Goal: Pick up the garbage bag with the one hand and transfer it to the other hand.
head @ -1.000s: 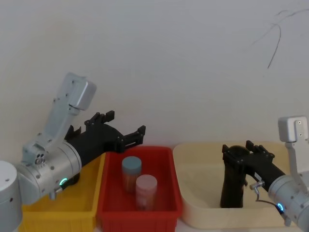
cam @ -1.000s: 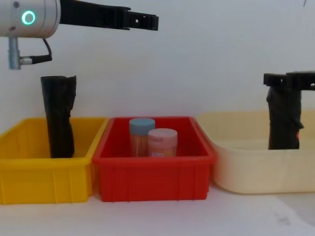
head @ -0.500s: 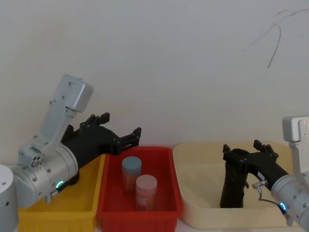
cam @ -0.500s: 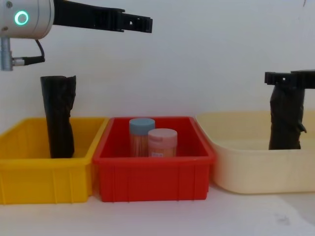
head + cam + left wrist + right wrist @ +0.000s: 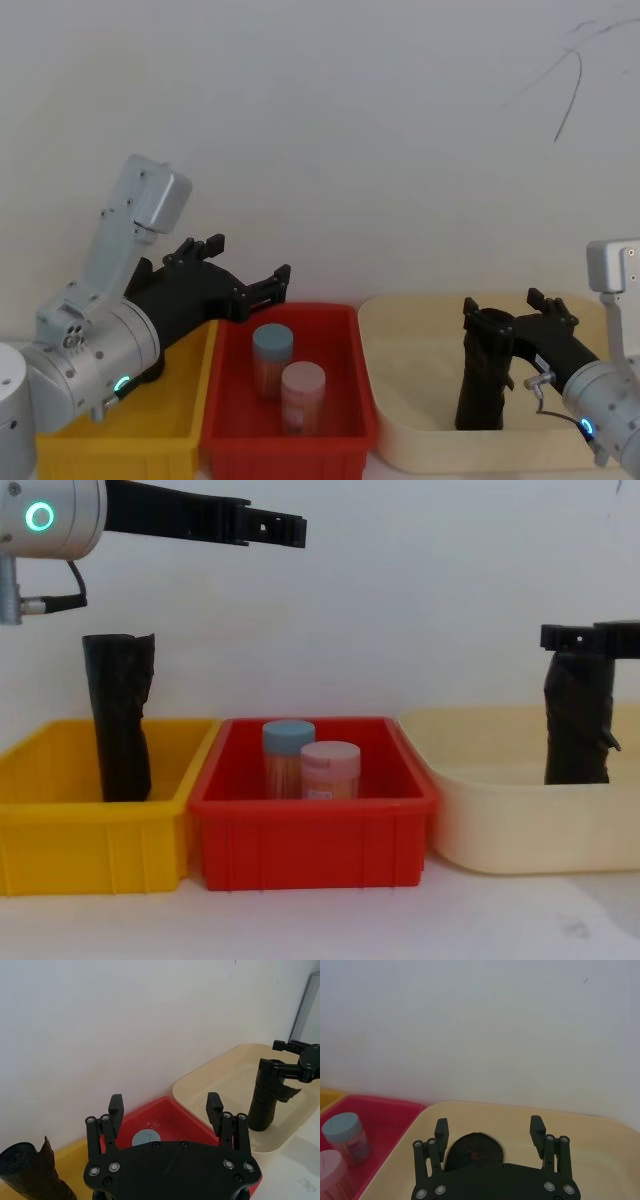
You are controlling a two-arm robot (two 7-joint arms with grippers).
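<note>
White wall (image 5: 350, 120) closes off the back of a pale worktop (image 5: 500, 920) on which three containers stand in a row: a yellow bin (image 5: 90, 850) on the robot's left, a red bin (image 5: 310, 850) in the middle, touching it or nearly so, and a beige tray (image 5: 500, 830) on the right.

The garbage bag (image 5: 577, 720) stands upright on the floor of the beige tray, its top rising well above the tray's rim. The right hand (image 5: 489, 1127), on the silver arm with the blue ring (image 5: 581, 428), is level with the bag's top. Its fingers (image 5: 441, 1132) are spread wide, one on each side of the roll, and the right wrist view shows a gap between them and the bag, so the hand has no grip on it.

The left hand (image 5: 250, 262), on the arm with the green ring (image 5: 40, 517), hangs in the air above the line where the yellow and red bins meet, pointing across toward the right. Its jaws are wide apart and it carries nothing.

A second black roll (image 5: 118, 720), with a loose pointed flap at its top, stands upright in the yellow bin below the left arm. The red bin holds two jars side by side, a blue-lidded jar (image 5: 288, 755) and a slightly shorter pink-lidded jar (image 5: 330, 768).
</note>
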